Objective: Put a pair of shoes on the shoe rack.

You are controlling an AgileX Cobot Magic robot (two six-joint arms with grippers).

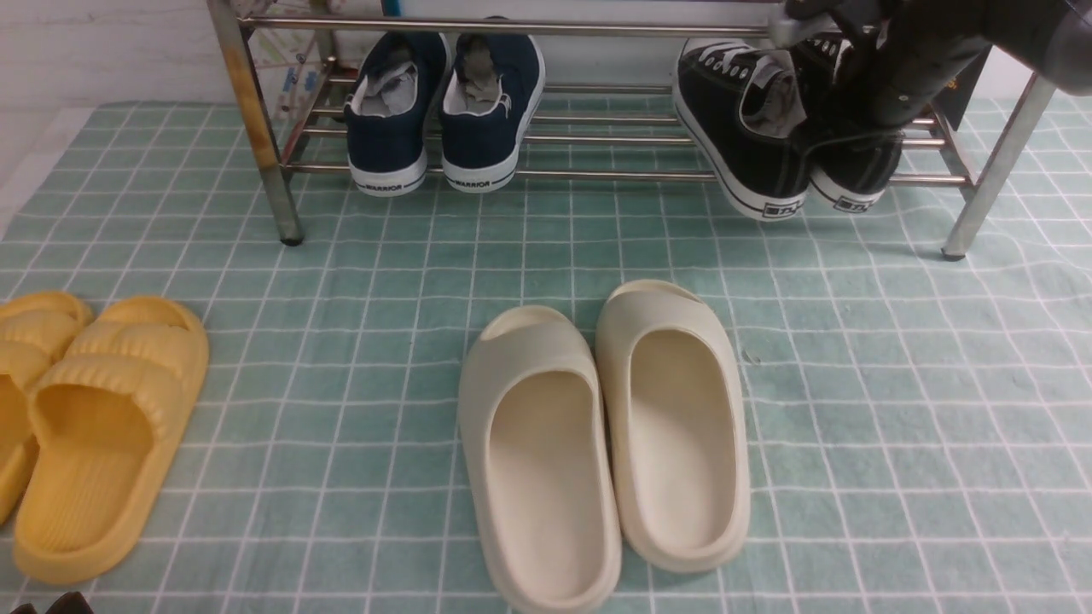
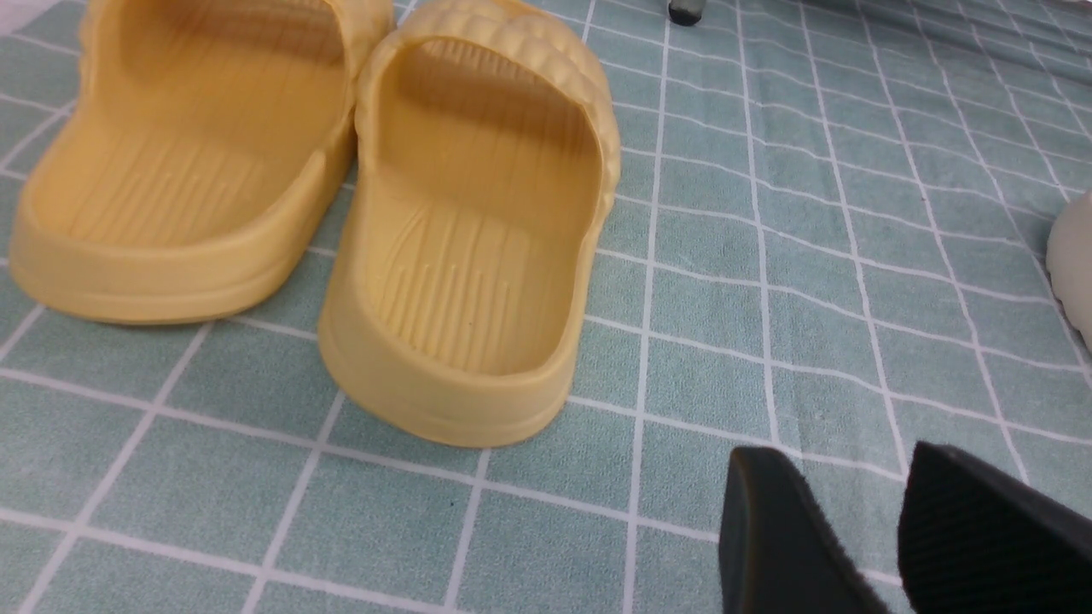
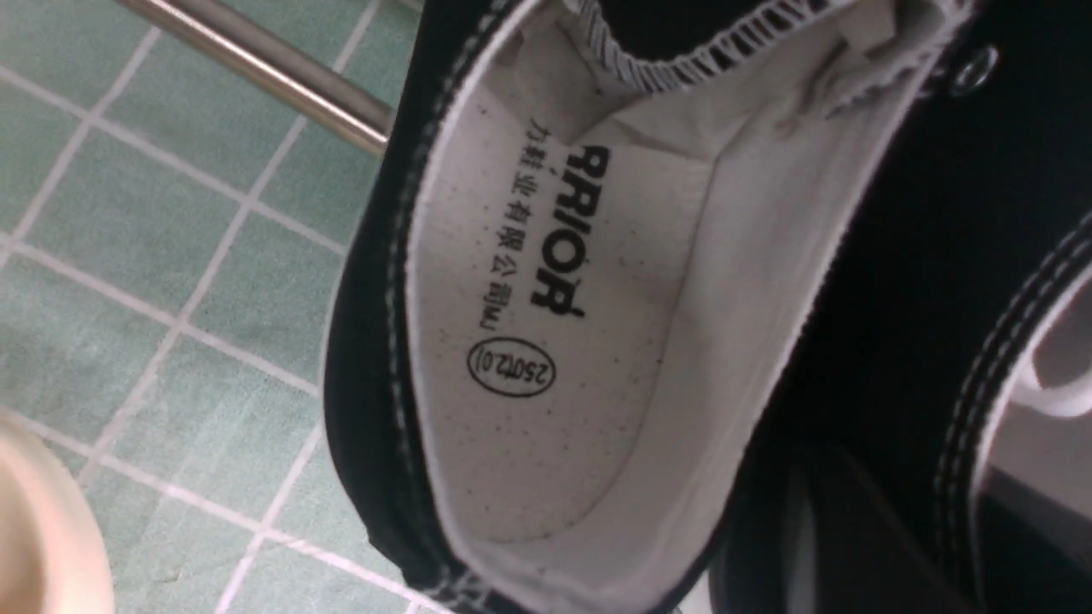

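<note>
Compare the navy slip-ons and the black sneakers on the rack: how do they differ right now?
The navy slip-ons sit level on the shoe rack bars; the black sneakers tilt, heels hanging past the front bar. The black sneakers show white laces; the navy slip-ons show none. The right arm reaches onto the black sneakers; nothing touches the navy slip-ons. Both pairs have white soles and point heels toward the camera.

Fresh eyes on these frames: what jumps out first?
The cream slides dominate front and centre on the green checked cloth. Behind, the black sneakers sit tilted at the right end of the shoe rack under the right arm, heels overhanging the front bar. Yellow slides lie far left.
</note>
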